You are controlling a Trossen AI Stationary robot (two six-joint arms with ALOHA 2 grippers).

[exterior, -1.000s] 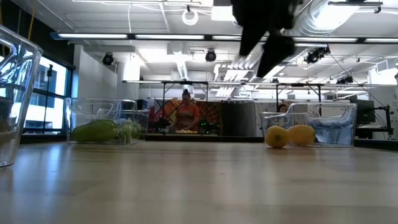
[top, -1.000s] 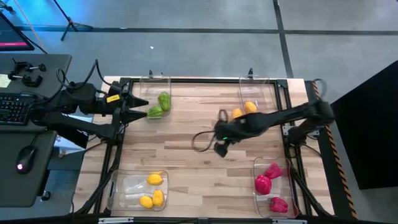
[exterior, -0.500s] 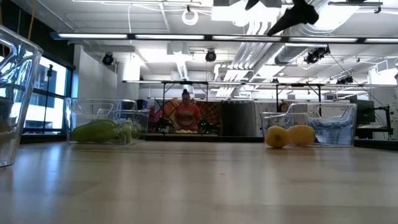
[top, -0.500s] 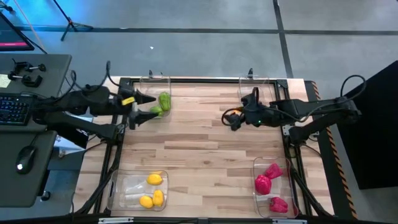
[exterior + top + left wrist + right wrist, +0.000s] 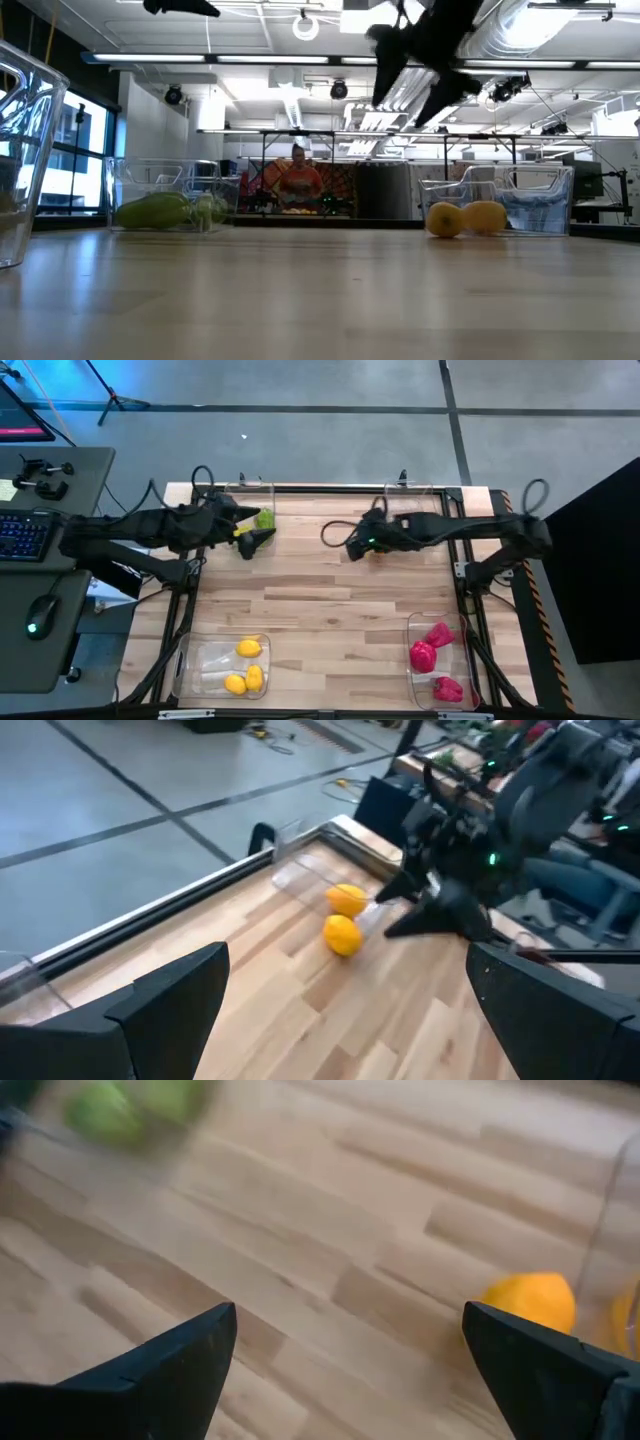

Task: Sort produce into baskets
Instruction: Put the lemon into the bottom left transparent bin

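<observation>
My left gripper (image 5: 258,530) hangs open over the near end of the far-left basket (image 5: 247,493), which holds green produce (image 5: 264,518). My right gripper (image 5: 352,548) is open above the bare table, just left of the far-right basket (image 5: 432,495). Two orange pieces (image 5: 347,900) (image 5: 342,935) lie at that basket's left wall; the nearer one (image 5: 530,1302) seems to rest on the table outside it. The near-left basket (image 5: 190,660) holds yellow pieces (image 5: 248,649). Magenta pieces (image 5: 424,655) sit in the near-right basket (image 5: 412,680). Nothing is between either gripper's fingers.
The middle of the wooden table (image 5: 320,610) is bare. A desk with a keyboard (image 5: 25,535) and a mouse (image 5: 36,625) stands left of the table. A person (image 5: 298,185) is in the room far behind the table.
My right gripper has gone from the table's middle toward the far edge, rising and rolling, and now stands by the far-right basket. My left gripper has moved toward the table's right edge, over the green basket's near end, and has turned. Both stay open.
</observation>
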